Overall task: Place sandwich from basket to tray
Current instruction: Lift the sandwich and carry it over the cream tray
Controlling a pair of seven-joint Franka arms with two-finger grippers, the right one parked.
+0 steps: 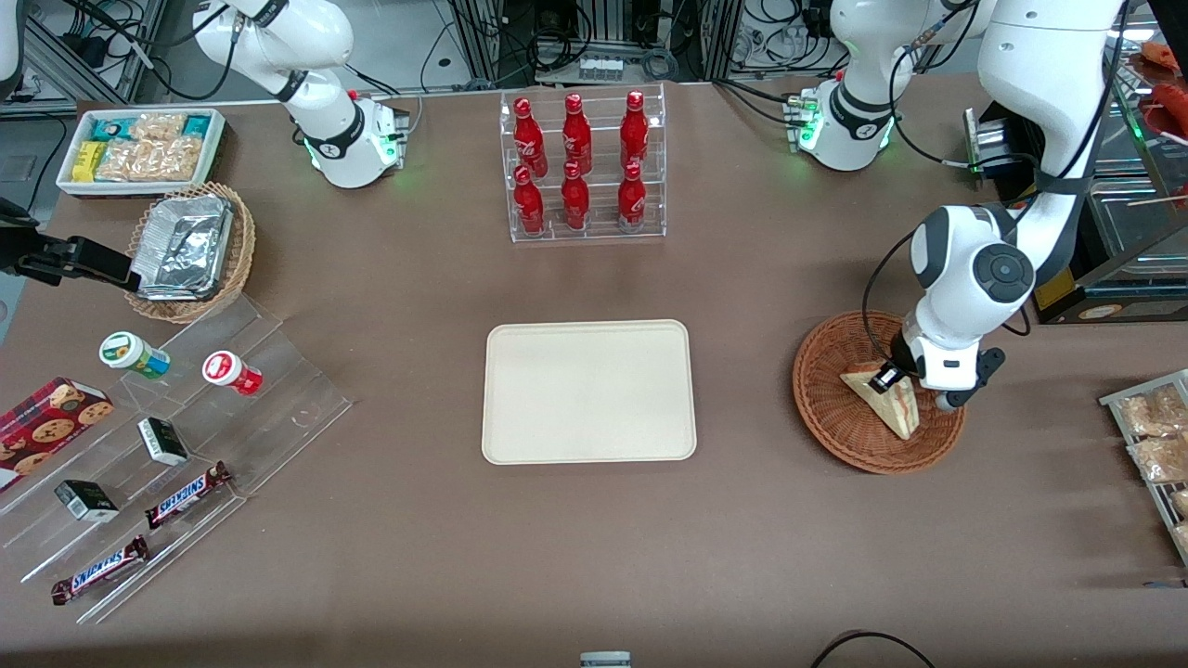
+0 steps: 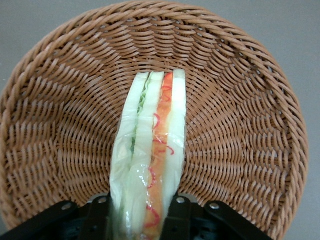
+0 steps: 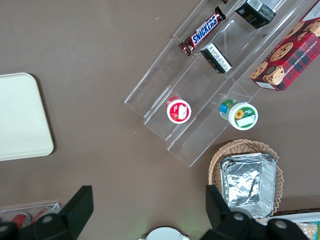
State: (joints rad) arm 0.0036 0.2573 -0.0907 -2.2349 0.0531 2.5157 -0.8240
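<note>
Looking down over the surface [image 1: 594,557], we found the claw [image 1: 905,382] lowered into the reddish-brown woven basket [image 1: 826,408] toward the working arm's end. From the wrist view, the claw's two dark fingers [image 2: 177,215] sat pressed against both flat faces of the sandwich [image 2: 150,165], so we took it as closed on the wedge. The sandwich stood on edge inside the basket, its cut side facing the wrist camera, showing pale bread with green, orange and red filling under clear wrap. In the front view the sandwich [image 1: 889,404] lay about the middle of the basket, one corner pointing toward the front camera.

We saw the cream tray [image 1: 588,391] flat at the middle of the surface, well apart from the basket, toward the parked arm's side of it. A clear rack of red bottles [image 1: 582,162] stood farther from the front camera than the tray. Toward the parked arm's end we noted a lighter wicker basket with foil packets [image 1: 190,249], a white bin of snacks [image 1: 141,147], and a clear stepped stand [image 1: 186,445] carrying two small cups, small boxes and chocolate bars, with a cookie box [image 1: 46,422] beside it
</note>
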